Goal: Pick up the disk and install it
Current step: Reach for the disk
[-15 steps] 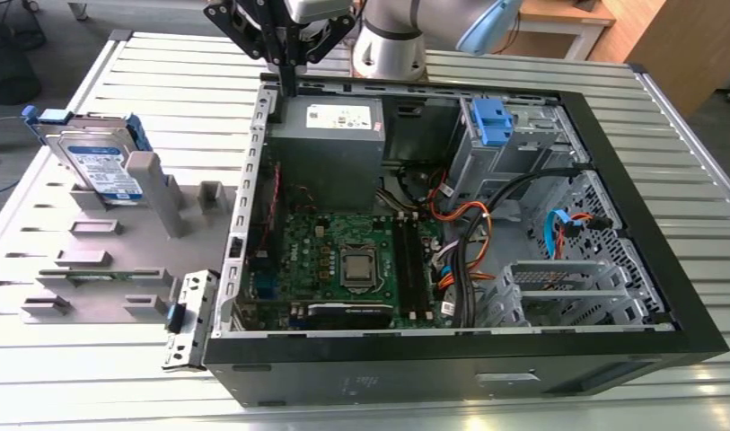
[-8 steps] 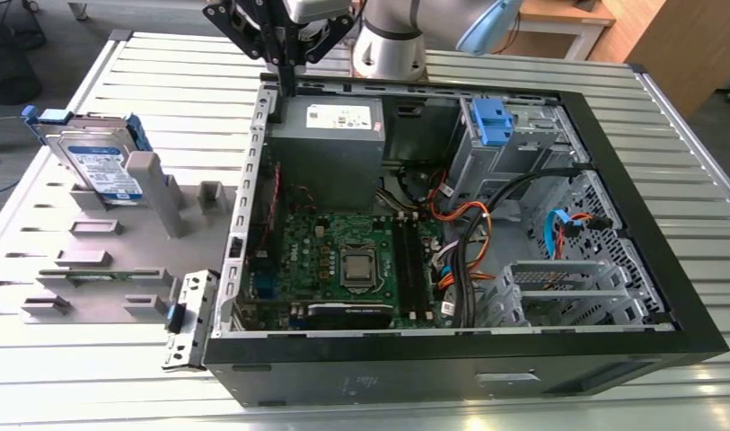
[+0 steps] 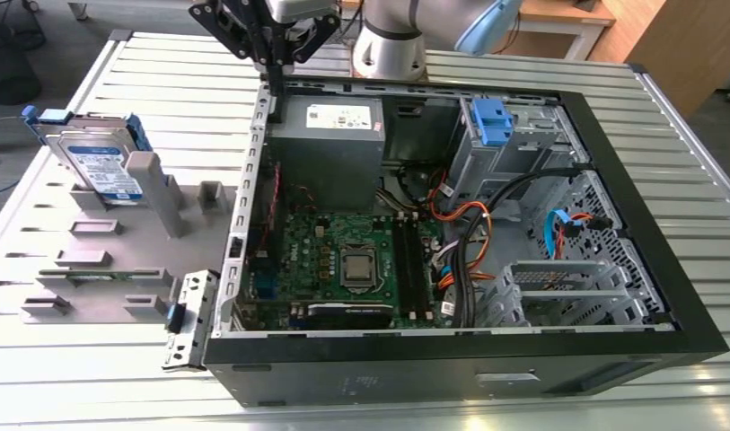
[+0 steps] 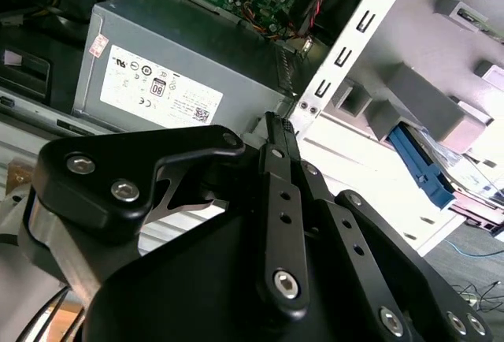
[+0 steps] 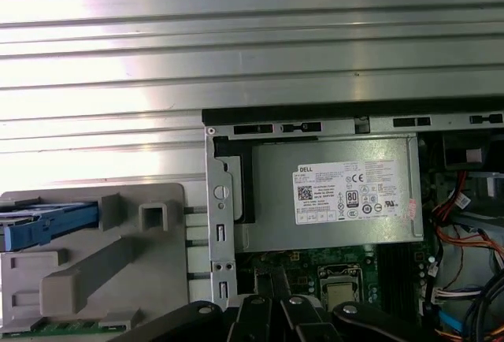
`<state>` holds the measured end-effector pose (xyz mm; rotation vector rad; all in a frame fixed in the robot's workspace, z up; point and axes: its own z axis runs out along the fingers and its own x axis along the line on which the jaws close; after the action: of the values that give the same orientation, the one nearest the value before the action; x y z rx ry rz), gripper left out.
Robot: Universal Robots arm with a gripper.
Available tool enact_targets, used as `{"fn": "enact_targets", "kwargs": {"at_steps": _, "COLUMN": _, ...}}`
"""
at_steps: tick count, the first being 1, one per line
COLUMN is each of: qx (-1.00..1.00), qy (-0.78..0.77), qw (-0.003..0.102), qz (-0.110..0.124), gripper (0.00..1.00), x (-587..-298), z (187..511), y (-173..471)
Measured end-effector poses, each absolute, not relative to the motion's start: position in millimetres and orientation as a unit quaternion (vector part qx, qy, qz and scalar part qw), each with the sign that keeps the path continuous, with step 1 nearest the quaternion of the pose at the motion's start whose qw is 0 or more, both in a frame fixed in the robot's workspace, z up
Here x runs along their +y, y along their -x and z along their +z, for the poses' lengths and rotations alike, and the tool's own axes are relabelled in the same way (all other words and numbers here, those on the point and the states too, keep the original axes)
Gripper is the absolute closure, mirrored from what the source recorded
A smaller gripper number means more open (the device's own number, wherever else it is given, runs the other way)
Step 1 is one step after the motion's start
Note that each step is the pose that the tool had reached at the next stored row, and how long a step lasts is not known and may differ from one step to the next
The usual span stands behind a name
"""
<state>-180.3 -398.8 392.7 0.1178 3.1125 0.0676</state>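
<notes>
The disk (image 3: 98, 163), a silver drive with a blue-and-white label and blue side rails, stands on edge in a grey fixture (image 3: 95, 269) at the exterior view's left, outside the computer case. Its blue rail (image 5: 49, 225) shows in the first wrist view, and the disk (image 4: 441, 175) appears again in the second wrist view. My gripper (image 3: 272, 61) hangs high over the case's back left corner, above the grey power-supply box (image 3: 329, 135), well apart from the disk. Its black fingers (image 5: 268, 310) sit close together with nothing between them.
The open black computer case (image 3: 461, 359) lies on a slatted metal table (image 3: 688, 135). Inside are the motherboard (image 3: 340, 260), cable bundles (image 3: 472, 233) and a drive bay holding a blue bracket (image 3: 490, 121). The arm's base (image 3: 389, 45) stands behind the case.
</notes>
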Motion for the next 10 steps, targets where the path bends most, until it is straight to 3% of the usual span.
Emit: {"fn": "enact_targets", "kwargs": {"at_steps": 10, "qx": 0.999, "qy": -0.038, "qw": 0.013, "qz": 0.021, "gripper": 0.89, "x": -398.8, "z": 392.5, "y": 193.3}}
